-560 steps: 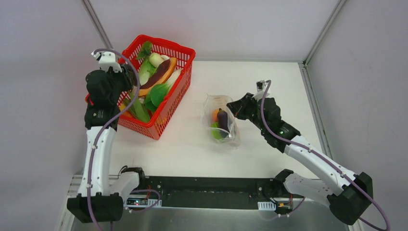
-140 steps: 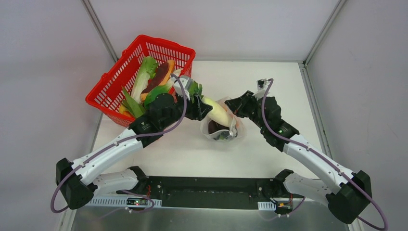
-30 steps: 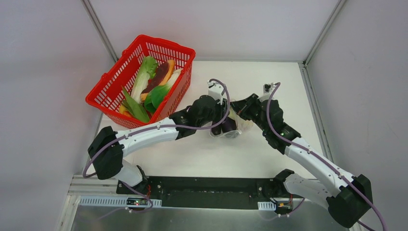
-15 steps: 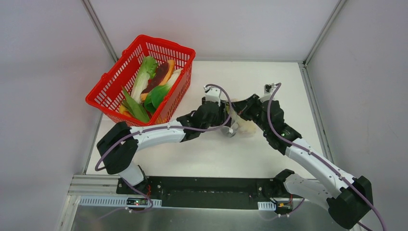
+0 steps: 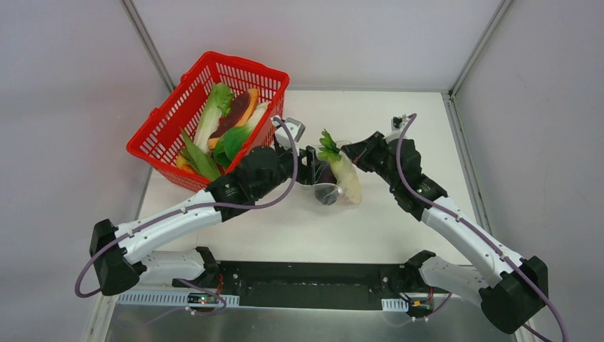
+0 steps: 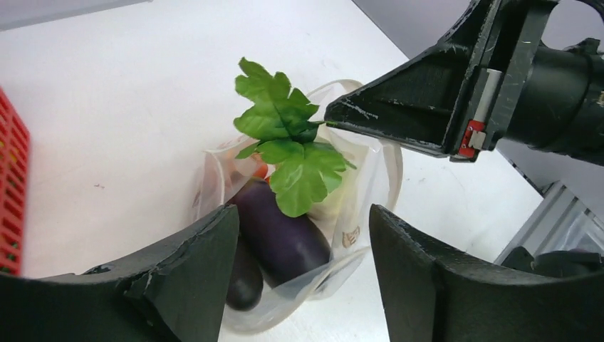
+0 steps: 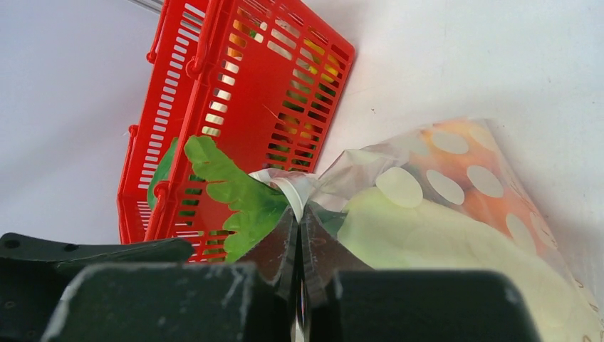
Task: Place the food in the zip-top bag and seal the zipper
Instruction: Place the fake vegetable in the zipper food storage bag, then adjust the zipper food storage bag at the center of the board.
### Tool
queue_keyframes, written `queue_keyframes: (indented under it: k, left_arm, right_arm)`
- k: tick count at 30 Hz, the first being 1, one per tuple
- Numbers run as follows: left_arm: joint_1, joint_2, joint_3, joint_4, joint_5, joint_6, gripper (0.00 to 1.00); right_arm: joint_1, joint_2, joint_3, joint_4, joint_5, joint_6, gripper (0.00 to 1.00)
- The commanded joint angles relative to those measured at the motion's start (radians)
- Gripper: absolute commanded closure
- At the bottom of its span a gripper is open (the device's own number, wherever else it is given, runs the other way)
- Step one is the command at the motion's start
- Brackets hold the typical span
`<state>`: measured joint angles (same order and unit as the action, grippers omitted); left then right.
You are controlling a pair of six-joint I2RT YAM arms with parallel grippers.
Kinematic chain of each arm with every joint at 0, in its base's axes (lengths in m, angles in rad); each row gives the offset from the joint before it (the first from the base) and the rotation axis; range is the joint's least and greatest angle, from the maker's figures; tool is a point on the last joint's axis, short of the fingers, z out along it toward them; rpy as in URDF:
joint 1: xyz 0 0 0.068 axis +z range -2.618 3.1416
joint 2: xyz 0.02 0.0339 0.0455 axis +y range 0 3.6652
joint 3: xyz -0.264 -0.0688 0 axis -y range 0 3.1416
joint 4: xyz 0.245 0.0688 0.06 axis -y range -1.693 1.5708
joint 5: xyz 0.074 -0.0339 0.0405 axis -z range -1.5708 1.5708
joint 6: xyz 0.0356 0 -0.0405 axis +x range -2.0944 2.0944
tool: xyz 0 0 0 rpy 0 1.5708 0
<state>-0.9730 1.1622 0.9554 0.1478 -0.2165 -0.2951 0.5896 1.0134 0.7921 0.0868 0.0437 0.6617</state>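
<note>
The clear zip-top bag (image 5: 333, 191) lies at mid-table with its mouth held up. Inside are two dark purple eggplants (image 6: 281, 239), a small orange fruit (image 6: 261, 169) and the pale radish (image 5: 347, 179), whose green leaves (image 6: 285, 146) stick out of the mouth. My right gripper (image 5: 354, 152) is shut on the bag's far rim at the zipper strip (image 7: 288, 182). My left gripper (image 6: 303, 221) is open and empty just left of the bag, its fingers either side of the near rim without touching it.
The red mesh basket (image 5: 249, 64) stands at the back left, holding leafy greens and a cut orange papaya with a dark middle. It shows behind the bag in the right wrist view (image 7: 235, 92). The white table's right edge runs beyond the right arm.
My left gripper has drawn back leftward from the bag's mouth and is open. The radish now rests in the bag with its leaves out. The right gripper keeps its hold.
</note>
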Motion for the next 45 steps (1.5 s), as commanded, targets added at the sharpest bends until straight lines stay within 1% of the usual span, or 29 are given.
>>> queue_keyframes:
  k: [1, 3, 4, 7, 10, 14, 17, 18, 19, 23, 24, 25, 29, 30, 32, 35, 39, 43, 45]
  left_arm:
    - [0.014, -0.036, 0.026, -0.184, -0.037, 0.048, 0.29]
    - [0.020, -0.031, 0.019, -0.222, -0.101, 0.053, 0.26]
    - [0.028, -0.026, 0.018, -0.235, -0.108, 0.053, 0.25]
    - [0.067, 0.007, 0.019, -0.236, -0.042, 0.045, 0.19]
    - [0.119, 0.073, 0.067, -0.280, 0.063, 0.037, 0.21]
    - [0.166, 0.152, 0.076, -0.235, 0.186, 0.021, 0.26]
    - [0.179, 0.219, 0.104, -0.220, 0.259, 0.008, 0.40]
    - [0.180, 0.231, 0.109, -0.210, 0.281, 0.003, 0.46]
    - [0.180, 0.241, 0.110, -0.198, 0.299, -0.005, 0.54]
    - [0.181, 0.228, 0.108, -0.174, 0.277, -0.045, 0.97]
    - [0.182, 0.217, 0.111, -0.176, 0.261, -0.056, 1.00]
    - [0.184, 0.207, 0.119, -0.181, 0.254, -0.067, 1.00]
    - [0.187, 0.177, 0.177, -0.226, 0.251, -0.122, 1.00]
    - [0.186, 0.174, 0.190, -0.233, 0.250, -0.137, 1.00]
    - [0.186, 0.168, 0.212, -0.241, 0.247, -0.176, 1.00]
    - [0.185, 0.174, 0.253, -0.281, 0.256, -0.234, 1.00]
    - [0.186, 0.184, 0.254, -0.285, 0.248, -0.285, 1.00]
    - [0.187, 0.196, 0.252, -0.282, 0.252, -0.308, 1.00]
    - [0.185, 0.203, 0.258, -0.283, 0.254, -0.317, 1.00]
  right_arm:
    - [-0.017, -0.010, 0.025, 0.035, -0.033, 0.005, 1.00]
    - [-0.019, -0.017, 0.019, 0.036, -0.033, 0.008, 1.00]
    - [-0.021, -0.021, 0.014, 0.037, -0.033, 0.011, 1.00]
    - [-0.026, -0.025, 0.005, 0.037, -0.077, 0.018, 1.00]
    - [-0.027, -0.024, -0.001, 0.042, -0.090, 0.022, 1.00]
    - [-0.032, -0.022, -0.004, 0.042, -0.097, 0.021, 1.00]
    - [-0.042, -0.019, 0.000, 0.041, -0.106, 0.016, 1.00]
    - [-0.046, -0.017, 0.002, 0.041, -0.113, 0.014, 1.00]
    - [-0.051, -0.014, 0.003, 0.041, -0.122, 0.010, 1.00]
    - [-0.084, 0.012, 0.026, 0.017, -0.175, -0.036, 1.00]
    - [-0.092, 0.021, 0.038, -0.004, -0.186, -0.055, 1.00]
    - [-0.100, 0.029, 0.051, -0.026, -0.196, -0.081, 0.98]
    - [-0.121, 0.048, 0.119, -0.116, -0.256, -0.187, 0.88]
    - [-0.125, 0.055, 0.145, -0.145, -0.265, -0.213, 0.83]
    - [-0.133, 0.068, 0.205, -0.207, -0.275, -0.259, 0.71]
    - [-0.140, 0.078, 0.289, -0.280, -0.264, -0.299, 0.64]
    - [-0.142, 0.048, 0.340, -0.302, -0.275, -0.307, 0.60]
    - [-0.143, 0.011, 0.329, -0.264, -0.373, -0.249, 0.60]
    - [-0.142, -0.002, 0.326, -0.259, -0.402, -0.237, 0.61]
